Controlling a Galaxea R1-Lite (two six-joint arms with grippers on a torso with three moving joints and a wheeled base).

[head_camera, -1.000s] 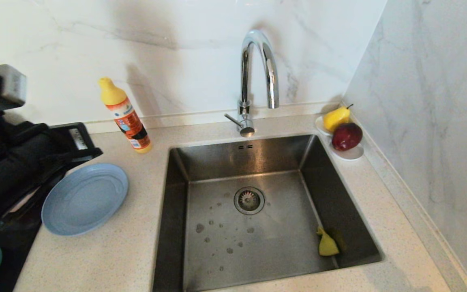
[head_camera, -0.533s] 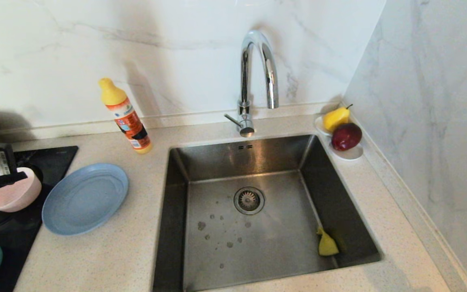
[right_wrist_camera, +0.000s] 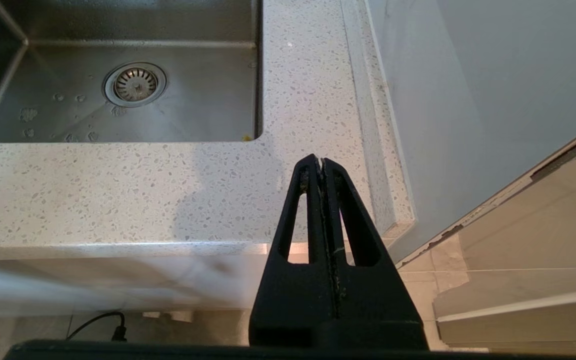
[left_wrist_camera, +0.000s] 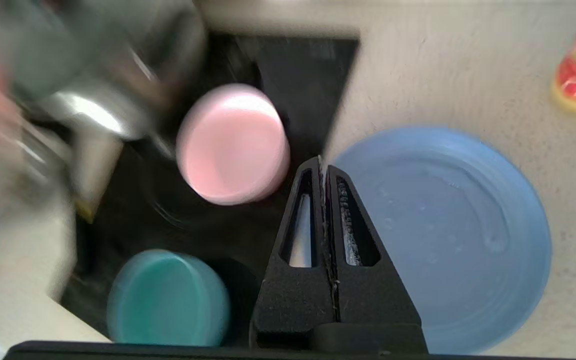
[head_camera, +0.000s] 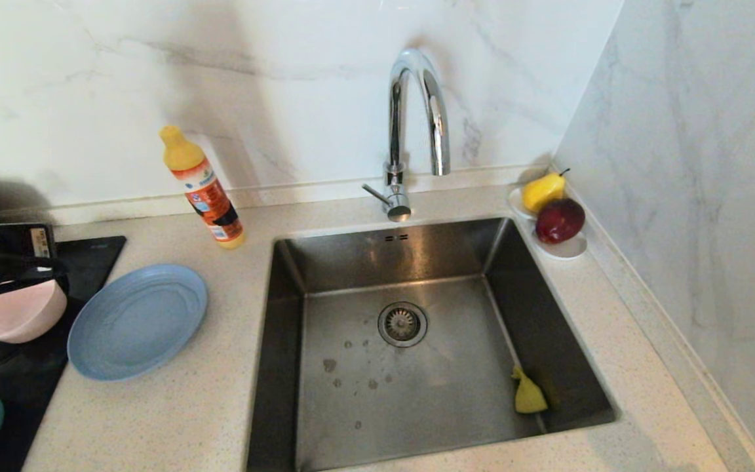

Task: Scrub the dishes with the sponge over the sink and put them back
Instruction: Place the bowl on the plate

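Hovering left of sink [head_camera: 417,262]: left gripper [left_wrist_camera: 324,165], jaws pressed together, empty, above gap between pink bowl [left_wrist_camera: 233,144] and plate [left_wrist_camera: 443,235]. Sponge [head_camera: 529,395] in sink's near right corner (right gripper [right_wrist_camera: 322,165] nearer, likewise closed, empty).

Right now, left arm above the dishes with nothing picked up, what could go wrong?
1. The left gripper has its fingers shut; reaching for a dish like this would likely push it, not grasp it.
2. The pink bowl, teal bowl and blue plate sit close together, so grabbing one may knock another.
3. The sponge lies in the sink's near right corner, an awkward pickup.
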